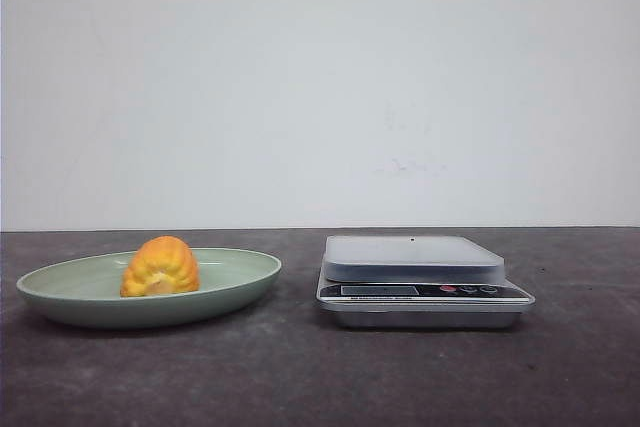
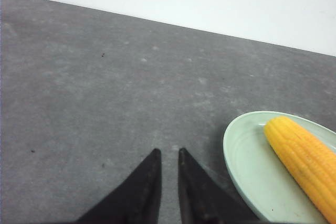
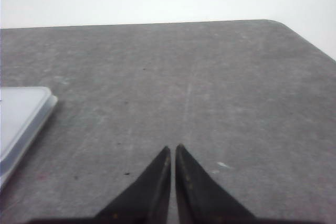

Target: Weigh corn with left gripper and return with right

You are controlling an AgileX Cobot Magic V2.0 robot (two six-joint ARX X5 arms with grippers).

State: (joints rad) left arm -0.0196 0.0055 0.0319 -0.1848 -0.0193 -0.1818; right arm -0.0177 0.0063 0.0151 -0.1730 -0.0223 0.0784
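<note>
The corn [image 1: 160,267], orange-yellow with kernel rows, lies in a pale green plate [image 1: 245,277] at the left of the table. In the left wrist view the corn [image 2: 304,161] lies in the plate [image 2: 247,161], off to the side of my left gripper [image 2: 168,153]. That gripper hovers over bare table with its fingers nearly together and nothing between them. My right gripper [image 3: 172,148] is shut and empty over bare table, apart from the scale. Neither gripper shows in the front view.
A silver kitchen scale [image 1: 415,259] with a pale platform stands right of the plate; its corner shows in the right wrist view [image 3: 21,114]. The table is dark grey, with a white wall behind it.
</note>
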